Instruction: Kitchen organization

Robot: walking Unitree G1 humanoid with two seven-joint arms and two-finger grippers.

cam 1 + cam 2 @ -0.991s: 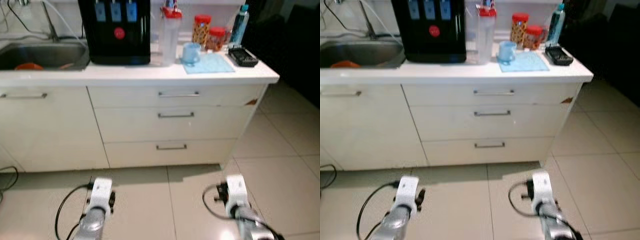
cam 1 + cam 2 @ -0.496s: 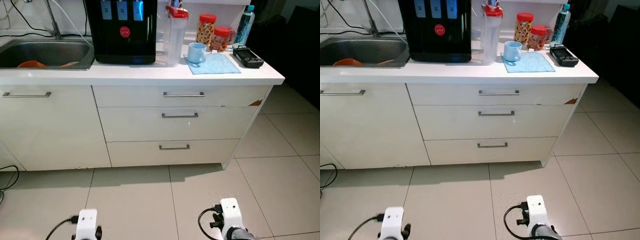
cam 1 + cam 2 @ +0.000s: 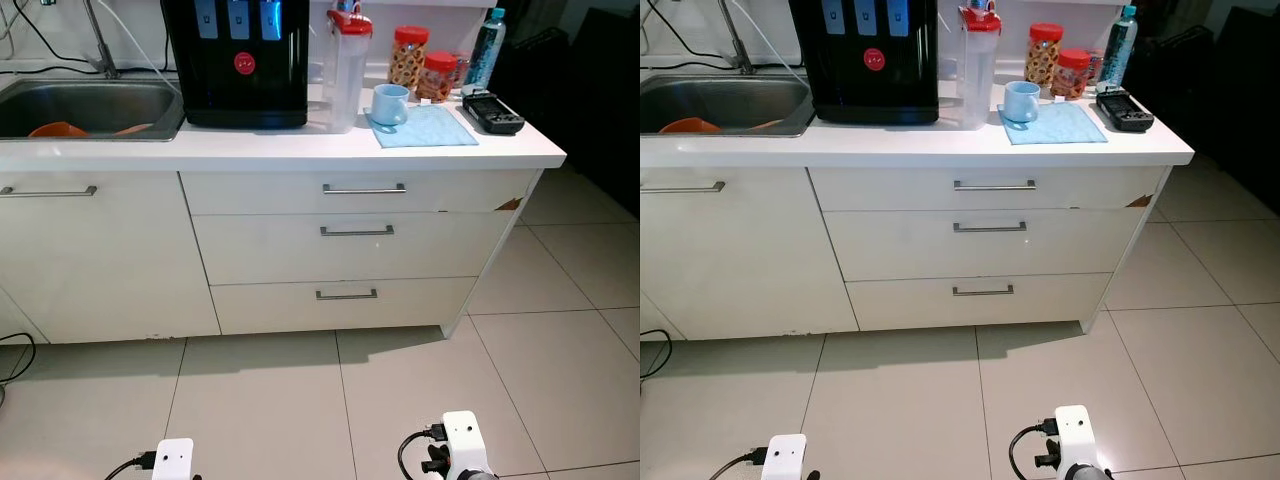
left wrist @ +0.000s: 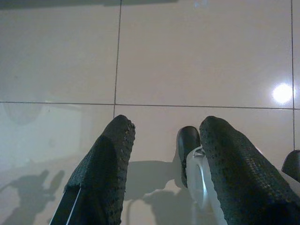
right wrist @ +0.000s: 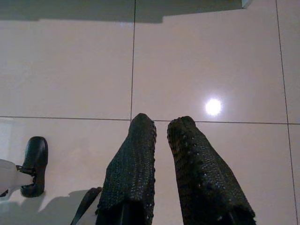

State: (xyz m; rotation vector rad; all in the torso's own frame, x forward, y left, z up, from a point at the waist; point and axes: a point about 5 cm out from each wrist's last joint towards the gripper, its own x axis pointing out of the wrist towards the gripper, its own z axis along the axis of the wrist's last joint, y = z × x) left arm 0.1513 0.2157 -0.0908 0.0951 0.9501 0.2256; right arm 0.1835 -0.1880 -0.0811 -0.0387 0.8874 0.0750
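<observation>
A white counter (image 3: 280, 150) stands ahead with a black water dispenser (image 3: 238, 62), a clear pitcher with a red lid (image 3: 343, 70), a blue mug (image 3: 390, 103) on a blue cloth (image 3: 425, 127), two red-lidded jars (image 3: 406, 58), a water bottle (image 3: 484, 50) and a black device (image 3: 493, 112). Three drawers sit below, with the top handle (image 3: 363, 188) under the mug. Both arms hang low over the floor tiles. My left gripper (image 4: 166, 124) is open and holds nothing. My right gripper (image 5: 161, 121) is slightly open, empty.
A steel sink (image 3: 85, 105) with an orange item (image 3: 58, 130) lies at the counter's left, above a cupboard door (image 3: 100, 260). A black cable (image 3: 15, 355) lies on the floor at far left. Open tiled floor spreads before the drawers and to the right of the counter.
Both arms have dropped toward the bottom edge of the eye views. The camera has shifted a little; the counter items have stayed in place.
</observation>
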